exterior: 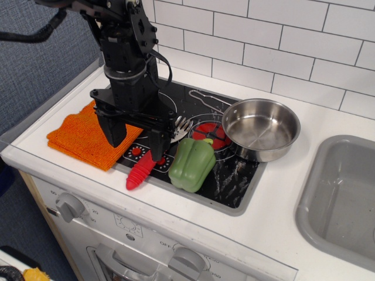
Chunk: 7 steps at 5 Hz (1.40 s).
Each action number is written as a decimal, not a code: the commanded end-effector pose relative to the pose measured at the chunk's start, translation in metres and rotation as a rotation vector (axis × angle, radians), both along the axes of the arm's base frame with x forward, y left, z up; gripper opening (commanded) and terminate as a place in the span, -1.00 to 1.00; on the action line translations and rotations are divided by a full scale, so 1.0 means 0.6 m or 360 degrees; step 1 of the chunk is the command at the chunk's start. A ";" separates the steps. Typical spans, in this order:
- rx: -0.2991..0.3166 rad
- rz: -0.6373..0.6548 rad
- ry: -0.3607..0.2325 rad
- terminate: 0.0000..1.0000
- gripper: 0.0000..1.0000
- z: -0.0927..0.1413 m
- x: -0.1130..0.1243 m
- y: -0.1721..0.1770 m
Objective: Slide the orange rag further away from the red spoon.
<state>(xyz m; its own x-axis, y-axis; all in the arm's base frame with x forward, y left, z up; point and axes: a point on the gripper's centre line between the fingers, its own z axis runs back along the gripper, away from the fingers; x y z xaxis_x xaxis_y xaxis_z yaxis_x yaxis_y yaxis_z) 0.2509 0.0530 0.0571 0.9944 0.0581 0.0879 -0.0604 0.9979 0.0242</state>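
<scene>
The orange rag (82, 137) lies folded on the white counter at the left edge of the black stovetop (234, 175). The red spoon (140, 171) lies on the stovetop's front left, its ribbed red handle pointing to the front and its silver pronged head (183, 124) toward the back. My gripper (136, 139) hangs between them, open, with one finger (115, 130) over the rag's right edge and the other finger (157, 144) over the spoon's handle. It holds nothing. Part of the rag's right side is hidden behind the gripper.
A green pepper (192, 164) lies on the stovetop right of the spoon. A steel pan (260, 127) sits at the stove's back right. A grey sink (345, 199) is at the far right. A tiled wall runs behind; the counter's left edge is near the rag.
</scene>
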 end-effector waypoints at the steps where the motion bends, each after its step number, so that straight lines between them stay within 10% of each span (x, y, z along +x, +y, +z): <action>1: 0.0000 0.0000 0.0000 -1.00 1.00 0.000 0.000 0.000; 4: 0.0085 0.0184 -0.0039 -1.00 1.00 0.010 0.016 0.149; 7: 0.0162 0.0181 0.0070 -1.00 1.00 -0.067 0.037 0.175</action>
